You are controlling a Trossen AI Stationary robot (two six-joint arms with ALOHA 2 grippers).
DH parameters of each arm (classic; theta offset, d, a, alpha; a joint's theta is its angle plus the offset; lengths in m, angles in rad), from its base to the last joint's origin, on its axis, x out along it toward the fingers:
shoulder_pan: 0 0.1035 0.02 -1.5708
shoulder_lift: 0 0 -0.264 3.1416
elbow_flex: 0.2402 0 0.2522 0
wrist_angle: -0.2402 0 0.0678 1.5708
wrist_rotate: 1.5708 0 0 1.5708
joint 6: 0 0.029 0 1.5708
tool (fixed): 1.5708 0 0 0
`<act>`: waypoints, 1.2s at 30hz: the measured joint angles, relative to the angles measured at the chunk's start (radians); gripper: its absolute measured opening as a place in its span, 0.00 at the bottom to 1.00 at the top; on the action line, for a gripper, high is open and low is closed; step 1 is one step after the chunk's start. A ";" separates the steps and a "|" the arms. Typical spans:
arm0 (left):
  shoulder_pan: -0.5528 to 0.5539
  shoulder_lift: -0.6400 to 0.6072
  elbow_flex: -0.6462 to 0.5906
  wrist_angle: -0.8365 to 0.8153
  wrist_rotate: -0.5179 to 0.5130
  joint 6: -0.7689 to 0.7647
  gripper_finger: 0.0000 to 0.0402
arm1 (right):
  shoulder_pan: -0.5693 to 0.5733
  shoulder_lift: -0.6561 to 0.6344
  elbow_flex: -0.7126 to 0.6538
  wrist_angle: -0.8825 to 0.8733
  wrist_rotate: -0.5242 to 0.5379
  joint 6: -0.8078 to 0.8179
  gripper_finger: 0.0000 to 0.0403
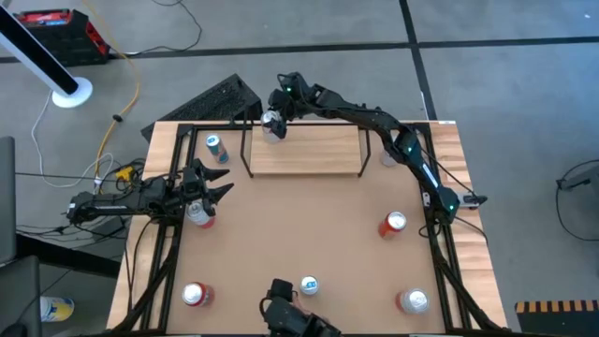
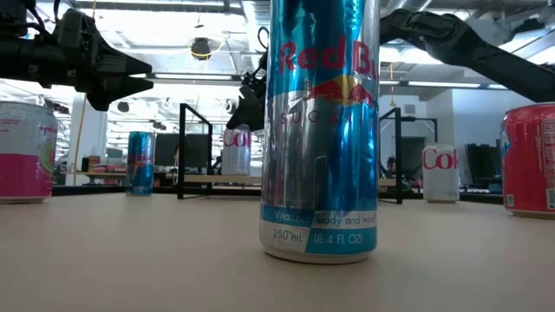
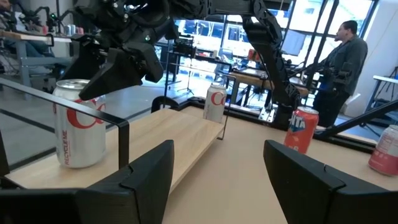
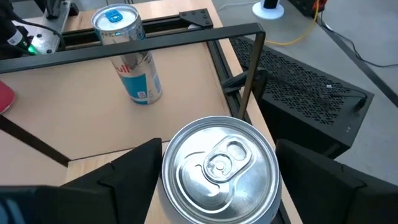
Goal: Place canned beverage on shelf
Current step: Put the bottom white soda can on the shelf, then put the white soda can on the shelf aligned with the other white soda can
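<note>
The shelf point(image 1: 306, 150) is a pale wood plank in a thin black rod frame at the table's far middle. A silver Diet Coke can point(image 4: 217, 165) stands upright at its left end point(image 3: 78, 124). My right gripper point(image 1: 274, 120) reaches over the shelf from the right and is shut on this can, as the right wrist view point(image 4: 217, 186) shows. My left gripper point(image 1: 223, 185) is open and empty at the table's left, its fingers point(image 3: 143, 177) pointing toward the shelf. A pink-bottomed can point(image 1: 199, 215) stands just beside it. My right gripper pinches the Diet Coke can's two opposite sides just below its rim point(image 4: 169, 168) between its two fingers. The fingers come from above, slanting down. The can is upright, and its base point(image 3: 78, 163) looks set on the shelf plank at the left end.
A blue Red Bull can point(image 1: 214, 146) stands left of the shelf. Another Diet Coke can point(image 3: 215, 102) stands by the shelf's right end. A red can point(image 1: 393, 225), a Red Bull can point(image 1: 309, 285) and two more cans point(image 1: 195, 295) point(image 1: 414, 300) stand nearer. A person point(image 3: 345, 56) stands beyond the table.
</note>
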 joint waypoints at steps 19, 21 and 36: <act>0.000 0.000 0.000 -0.012 0.000 0.000 0.58 | -0.033 -0.150 0.098 -0.205 -0.012 -0.016 0.84; 0.000 0.000 0.000 -0.015 0.001 0.002 0.58 | -0.057 -0.209 0.101 -0.279 -0.011 -0.034 0.84; 0.000 0.000 0.000 -0.063 0.000 0.008 0.58 | -0.298 -0.623 -0.121 -0.997 0.018 -0.072 0.85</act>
